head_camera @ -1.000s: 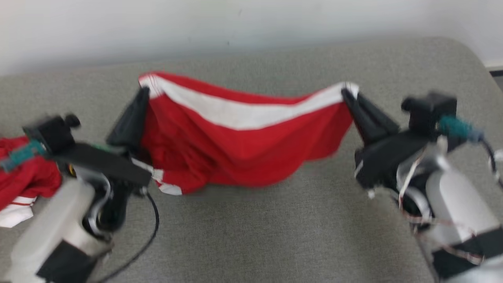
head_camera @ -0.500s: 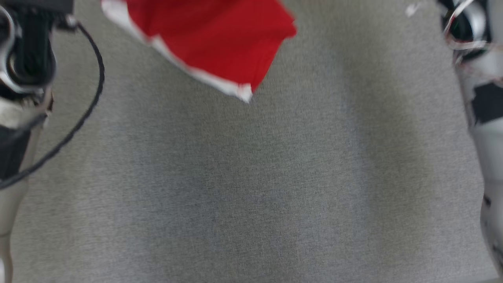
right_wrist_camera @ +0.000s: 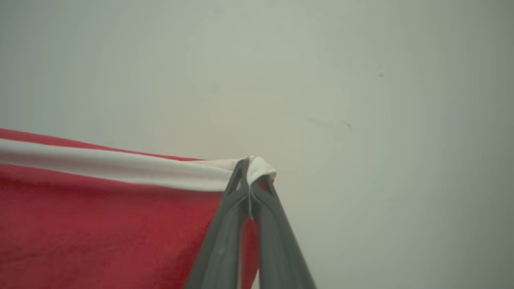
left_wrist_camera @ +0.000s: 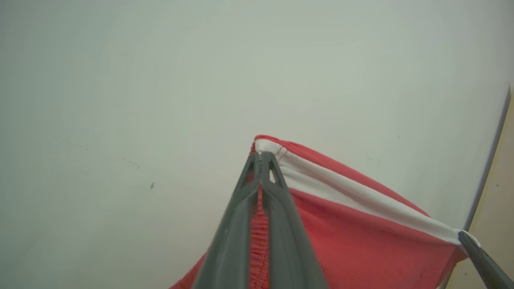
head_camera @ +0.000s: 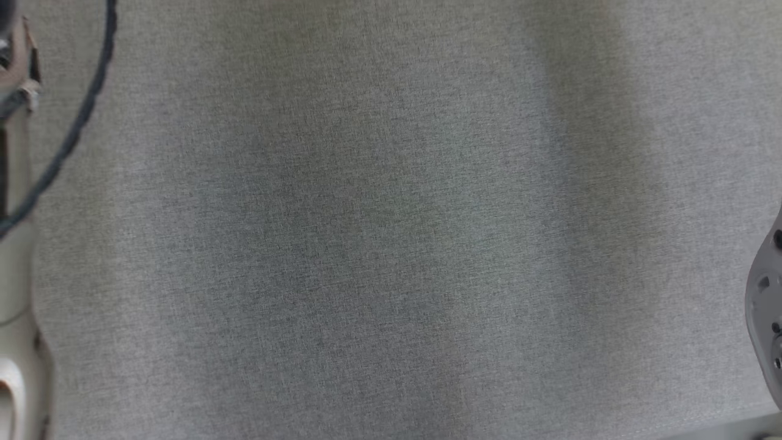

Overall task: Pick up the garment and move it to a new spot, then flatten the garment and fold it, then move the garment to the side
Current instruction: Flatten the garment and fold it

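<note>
The left tool [left_wrist_camera: 262, 157] has its two dark fingers pressed together on one top corner of the red fabric garment [left_wrist_camera: 361, 237], pinching it where the white band [left_wrist_camera: 353, 192] ends. The right tool [right_wrist_camera: 249, 162] is pinching the opposite top corner in the same way, with its fingers closed on the white edge. The garment hangs stretched between the two tools. The band runs along the top from one tool to the other, and the red cloth falls below them. Behind both tools there is a pale plain wall [left_wrist_camera: 160, 80]. In the head view the grey fabric-covered bench [head_camera: 391, 220] is seen, with a pale forearm [head_camera: 15, 305] and a thin black cable [head_camera: 73, 134] at its left edge.
</note>
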Controlling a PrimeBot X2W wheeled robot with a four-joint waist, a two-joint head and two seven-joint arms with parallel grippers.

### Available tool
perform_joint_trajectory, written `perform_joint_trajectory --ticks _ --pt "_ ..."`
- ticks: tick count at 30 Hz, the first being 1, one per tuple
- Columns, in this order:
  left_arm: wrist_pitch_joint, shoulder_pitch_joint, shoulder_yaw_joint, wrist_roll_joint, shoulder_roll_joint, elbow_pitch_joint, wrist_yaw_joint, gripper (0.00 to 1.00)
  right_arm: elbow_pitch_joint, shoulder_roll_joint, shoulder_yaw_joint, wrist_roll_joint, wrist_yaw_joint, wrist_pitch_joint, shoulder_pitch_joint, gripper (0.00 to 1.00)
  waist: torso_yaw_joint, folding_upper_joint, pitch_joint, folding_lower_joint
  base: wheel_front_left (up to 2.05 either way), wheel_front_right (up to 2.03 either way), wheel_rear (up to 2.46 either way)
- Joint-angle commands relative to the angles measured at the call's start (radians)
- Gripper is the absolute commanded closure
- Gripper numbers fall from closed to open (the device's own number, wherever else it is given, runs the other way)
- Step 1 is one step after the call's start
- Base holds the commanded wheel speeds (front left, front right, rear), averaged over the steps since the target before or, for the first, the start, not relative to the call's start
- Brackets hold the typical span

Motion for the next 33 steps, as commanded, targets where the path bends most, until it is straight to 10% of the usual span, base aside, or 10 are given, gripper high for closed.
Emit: perform_joint_trajectory --ticks 1,11,33 --pt "-0.003 0.031 0.022 0.022 -0.005 0.002 -0.008 1.0 -0.025 0.004 -0.013 -0.023 -0.003 -0.004 0.021 1.0 0.001 -0.0001 0.011 0.0 0.0 0.0 0.0" --pt "-0.003 0.209 0.003 0.025 -0.068 0.033 -0.063 1.0 -0.018 -0.052 0.108 -0.026 -0.003 -0.002 0.195 1.0 0.031 -0.0001 0.008 0.0 0.0 0.0 0.0" --pt "0.003 0.87 -0.222 -0.289 0.029 -0.151 -0.066 1.0 -0.358 -0.253 0.212 0.304 -0.003 0.239 0.888 1.0 0.081 -0.0001 -0.289 0.0 0.0 0.0 0.0"
